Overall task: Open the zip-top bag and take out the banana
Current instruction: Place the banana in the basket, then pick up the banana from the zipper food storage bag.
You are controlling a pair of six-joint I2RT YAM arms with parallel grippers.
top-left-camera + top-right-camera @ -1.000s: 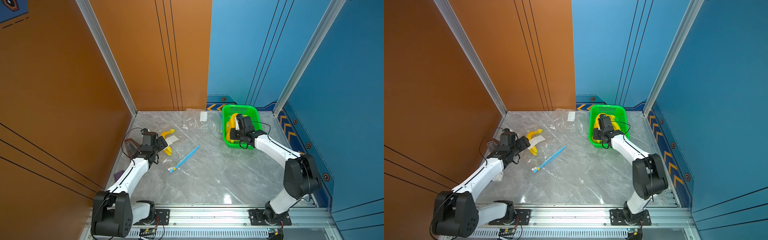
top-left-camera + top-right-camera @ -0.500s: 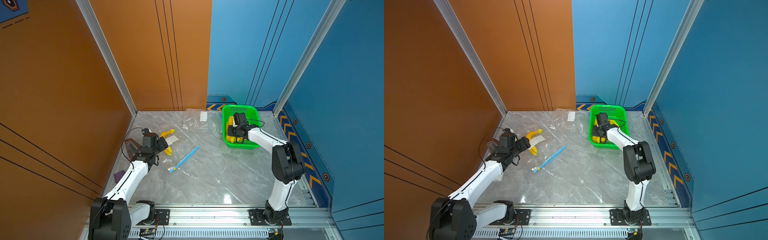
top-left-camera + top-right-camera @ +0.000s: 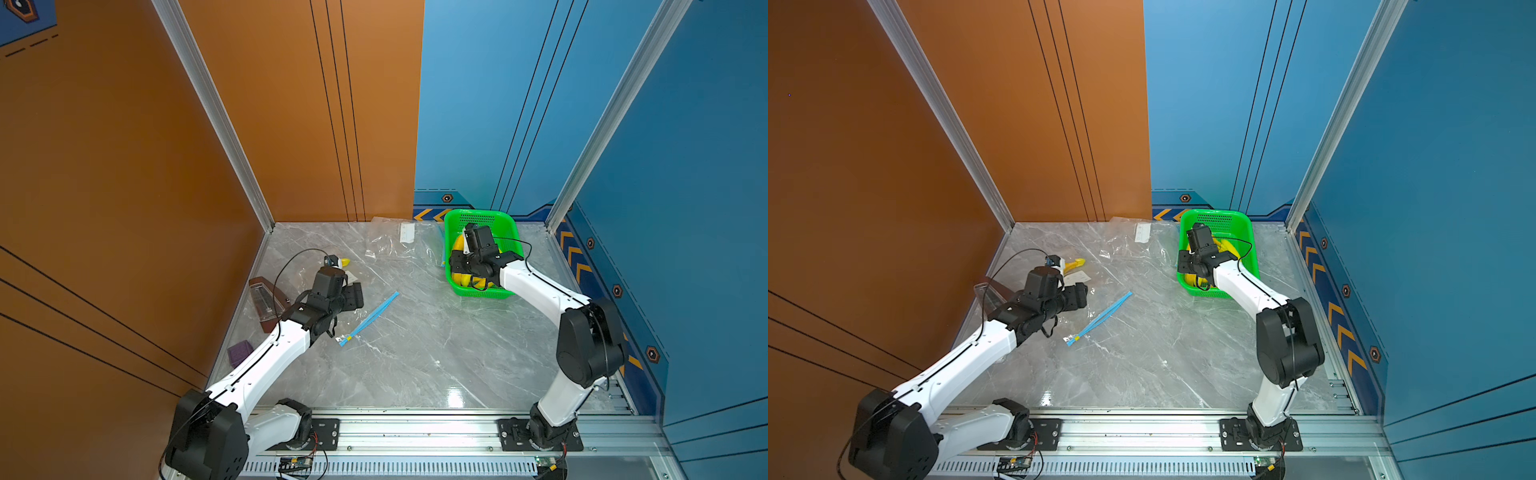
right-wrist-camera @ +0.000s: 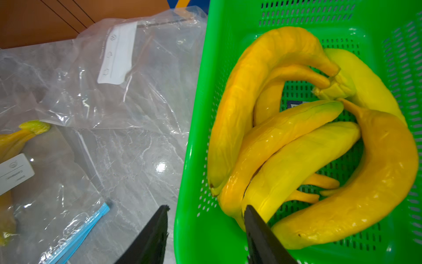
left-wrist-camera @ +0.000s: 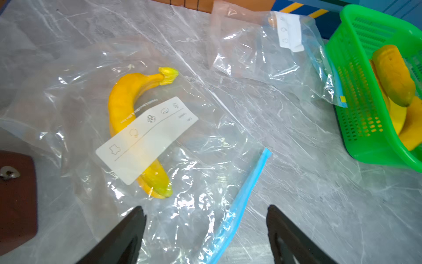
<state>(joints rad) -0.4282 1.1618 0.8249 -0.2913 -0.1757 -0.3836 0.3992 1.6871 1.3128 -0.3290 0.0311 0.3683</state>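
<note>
1. Locate the zip-top bag (image 5: 194, 141). It lies flat on the marble table (image 3: 415, 353) under the left arm's wrist. The banana (image 5: 123, 98) is fully inside it, partly under the white label (image 5: 146, 137). In a top view only the stem end (image 3: 345, 262) shows past the wrist
2. Check the left gripper (image 5: 205, 209). Its jaws stand wide apart and hold nothing. It hovers over the bag, between the banana's blunt end and the blue zip strip (image 5: 246, 182)
3. Check the right gripper (image 4: 206, 206). Its jaws are apart and empty, with the left wall of the green basket (image 4: 189, 160) between them. Loose bananas (image 4: 296, 160) lie in the basket
4. Expect the bag film to be thin, limp and slippery; it probably crumples and slides on the polished stone. The zip strip looks like the stiffest part, so take hold there, one lip per gripper. The frames do not show whether the seal is parted
5. Expect the banana to be light, smooth and fairly firm. Once the mouth is open, grip it across the mid-body or at the stem, and pin the bag's closed end
6. Compare with one second earlier. The left gripper has moved to the right over the bag and now hides the banana that lay beside it. The right gripper remains at the basket. The bag, the zip strip and the empty bag (image 5: 262, 57) have not shifted
</note>
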